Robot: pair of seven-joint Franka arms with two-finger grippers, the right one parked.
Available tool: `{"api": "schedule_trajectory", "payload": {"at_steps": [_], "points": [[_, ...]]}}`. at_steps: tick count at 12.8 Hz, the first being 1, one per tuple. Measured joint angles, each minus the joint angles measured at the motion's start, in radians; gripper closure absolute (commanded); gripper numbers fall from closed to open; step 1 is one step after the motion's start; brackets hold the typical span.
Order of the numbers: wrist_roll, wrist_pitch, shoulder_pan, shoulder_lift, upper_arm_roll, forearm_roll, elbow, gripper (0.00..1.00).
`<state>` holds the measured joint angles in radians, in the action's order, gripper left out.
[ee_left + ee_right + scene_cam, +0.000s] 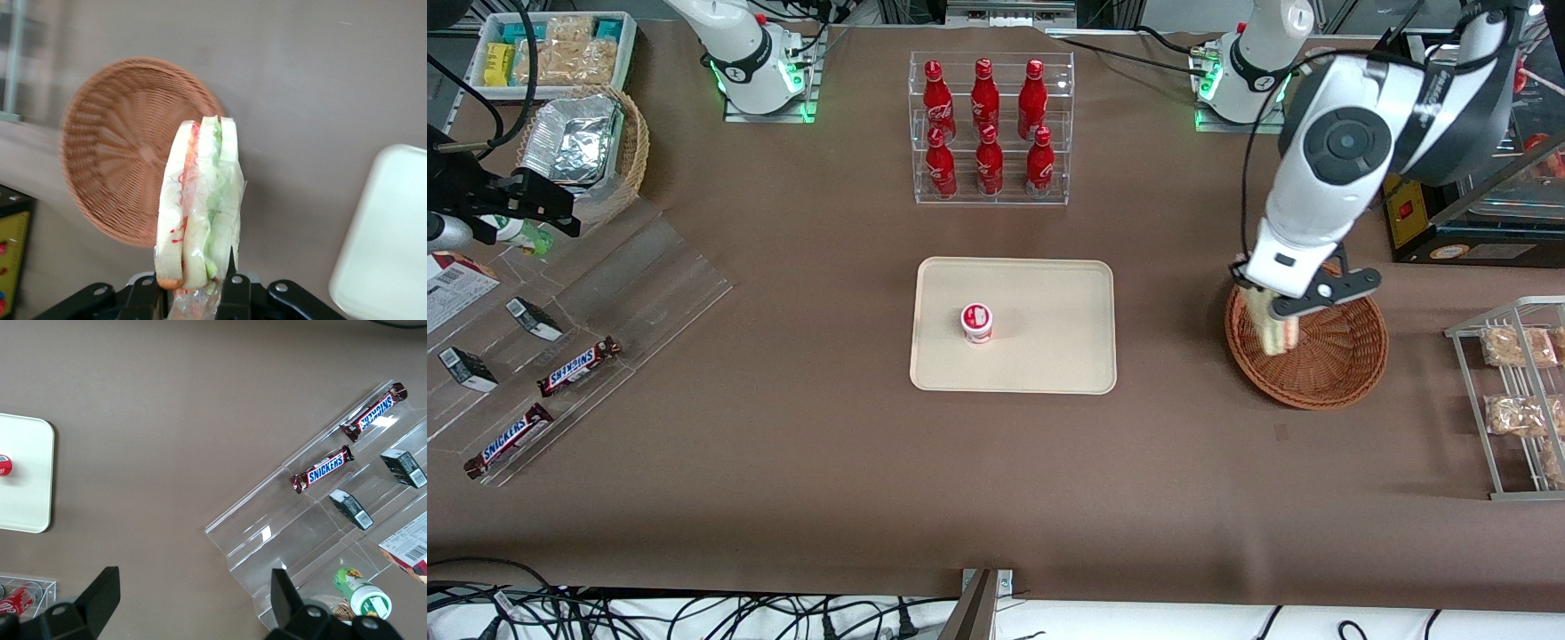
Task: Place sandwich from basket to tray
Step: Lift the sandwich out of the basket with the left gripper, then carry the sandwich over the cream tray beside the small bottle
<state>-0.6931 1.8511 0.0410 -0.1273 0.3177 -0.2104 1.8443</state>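
Above the round reddish-brown wicker basket (1307, 351), near its rim on the tray's side, the left arm's gripper (1270, 307) is clamped on the triangular wrapped sandwich (198, 207) of pale bread with green and red filling. The wedge hangs clear of the weave, point down, with the basket otherwise empty beneath it. My read is that the lift is done and the carry is in hand. Next comes a level sweep toward the flat cream-beige rectangular tray (1049, 356), then a descent onto bare tray beside the small white red-lidded cup (976, 323) standing there. A brown cloth covers the bench (783, 462). A clear acrylic rack of red cola bottles (987, 124) stands farther from the front camera than the tray.
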Motion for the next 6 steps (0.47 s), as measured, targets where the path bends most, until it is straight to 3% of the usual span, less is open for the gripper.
{"api": "schedule_trajectory", "payload": {"at_steps": [6], "points": [[-0.012,0.029,0.018,-0.060,0.175,0.087,-0.035,0.70]]}}
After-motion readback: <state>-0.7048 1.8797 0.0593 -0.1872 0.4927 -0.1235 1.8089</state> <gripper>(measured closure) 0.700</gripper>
